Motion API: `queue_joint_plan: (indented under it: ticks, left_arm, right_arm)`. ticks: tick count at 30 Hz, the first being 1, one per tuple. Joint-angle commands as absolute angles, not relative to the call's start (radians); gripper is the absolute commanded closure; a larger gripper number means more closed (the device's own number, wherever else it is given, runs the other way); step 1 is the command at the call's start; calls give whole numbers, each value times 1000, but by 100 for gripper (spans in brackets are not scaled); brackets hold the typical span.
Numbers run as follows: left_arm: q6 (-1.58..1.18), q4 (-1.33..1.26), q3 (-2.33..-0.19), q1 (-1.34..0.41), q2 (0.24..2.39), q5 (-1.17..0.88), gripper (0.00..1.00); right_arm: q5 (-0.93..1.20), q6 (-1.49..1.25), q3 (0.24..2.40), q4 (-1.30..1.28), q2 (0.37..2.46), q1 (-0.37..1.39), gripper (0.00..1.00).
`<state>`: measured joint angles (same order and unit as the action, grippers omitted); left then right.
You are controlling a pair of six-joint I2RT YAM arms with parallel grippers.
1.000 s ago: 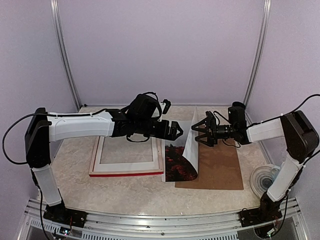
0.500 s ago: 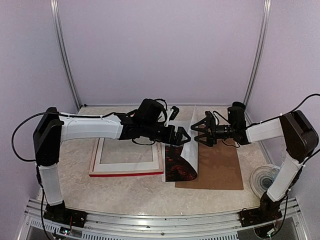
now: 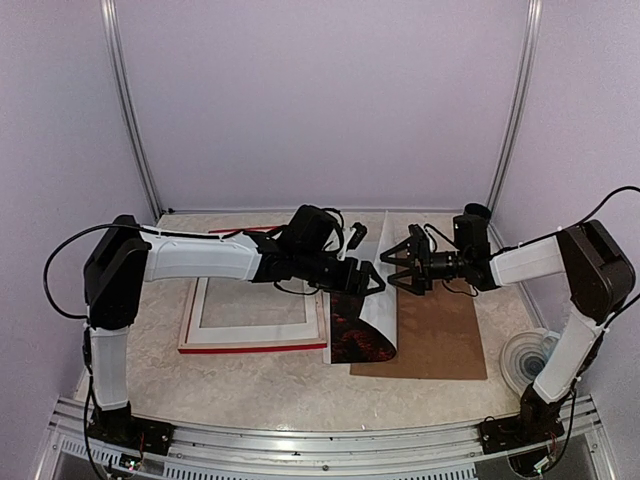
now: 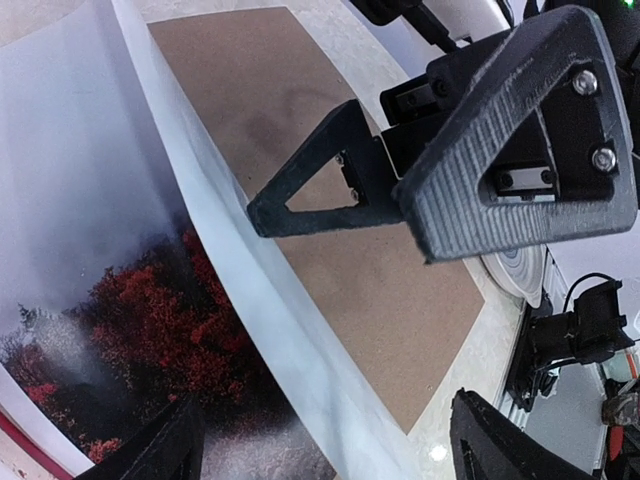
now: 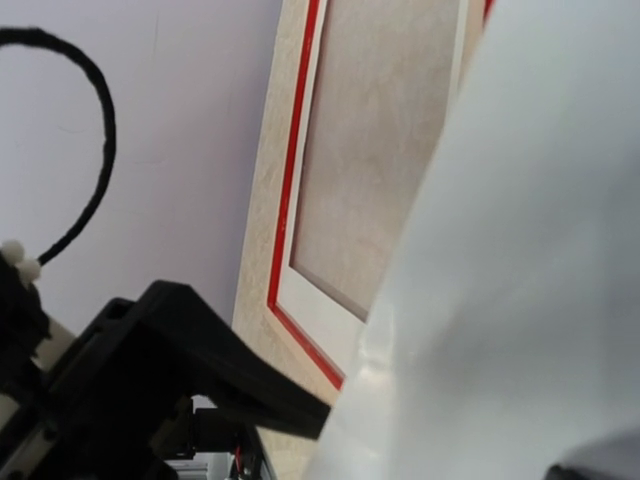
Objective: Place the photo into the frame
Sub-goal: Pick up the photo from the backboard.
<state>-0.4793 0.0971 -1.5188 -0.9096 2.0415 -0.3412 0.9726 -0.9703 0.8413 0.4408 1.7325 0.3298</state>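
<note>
The photo [image 3: 360, 335] lies between the red frame [image 3: 255, 345] and a brown board, its right side curled up so the white back stands upright. My left gripper [image 3: 368, 282] is open at that raised part. In the left wrist view the photo's white border [image 4: 270, 290] runs between the left gripper's [image 4: 325, 450] two spread fingers, beside the red trees [image 4: 140, 320]. My right gripper [image 3: 402, 268] is open just behind the raised sheet. The right wrist view is filled by the photo's white back [image 5: 530, 250], with the frame [image 5: 283, 215] beyond it.
The brown hardboard panel [image 3: 440, 335] lies flat right of the photo, partly under it. A clear plastic roll [image 3: 528, 360] sits near the right arm's base. The two grippers face each other closely across the sheet.
My left arm has reached rightward from above the frame to the photo's raised side, and its fingers now straddle the edge. The right gripper has hardly moved.
</note>
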Motion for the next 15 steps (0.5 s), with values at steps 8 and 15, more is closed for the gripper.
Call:
queue_joint_plan:
  ticks: [8, 15]
  left_arm:
    - [-515, 101, -1591, -911, 2109, -399, 36]
    - [-530, 97, -1601, -910, 2125, -403, 62]
  right_arm:
    - [976, -965, 868, 446, 1749, 350, 3]
    - [969, -954, 870, 431, 1746, 351, 3]
